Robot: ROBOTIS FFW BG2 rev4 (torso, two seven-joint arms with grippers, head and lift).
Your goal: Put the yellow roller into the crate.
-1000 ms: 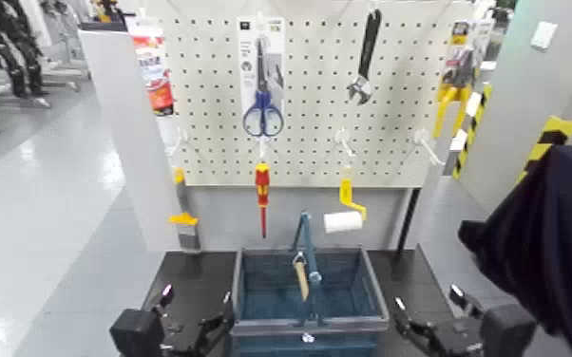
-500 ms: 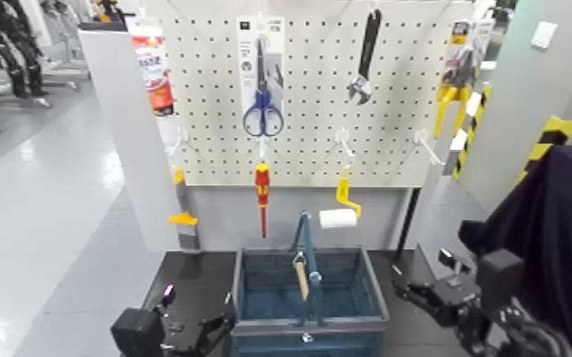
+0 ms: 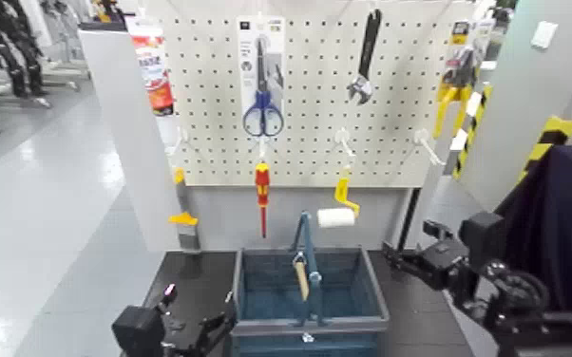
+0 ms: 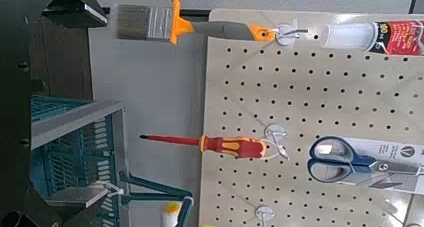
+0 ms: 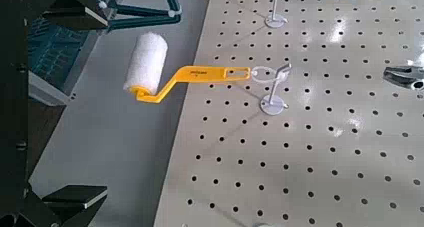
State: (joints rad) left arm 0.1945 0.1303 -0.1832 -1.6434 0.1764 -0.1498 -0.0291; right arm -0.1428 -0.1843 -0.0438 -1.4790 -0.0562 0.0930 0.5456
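Here, operator, is your list, left to right across the head view.

Left gripper (image 3: 216,328): parked low at the frame's bottom edge, beside the crate's left front corner; its body is partly cut off, fingers spread, holding nothing.

Paintbrush (image 4: 150,22): orange-collared, hung on the pegboard (image 3: 309,142); you see it clearly only in the left wrist view.

Screwdriver (image 3: 262,195): red and yellow, hanging tip-down from a peg.

Scissors (image 3: 262,90): blue-handled, on a card above the screwdriver.

Crate (image 3: 252,304): blue-grey, on the dark table (image 3: 195,280) below the pegboard; its front wall is cut off by the frame. The wooden piece is the grip of its own carrying handle.

Yellow roller (image 3: 340,211): hanging from its peg, white sleeve lowermost, above and behind the crate, outside it.

Wrench (image 3: 367,57): dark, hung high.

Right gripper (image 3: 391,256): raised right of the crate, below and right of the roller, not touching it; fingers apart, empty.
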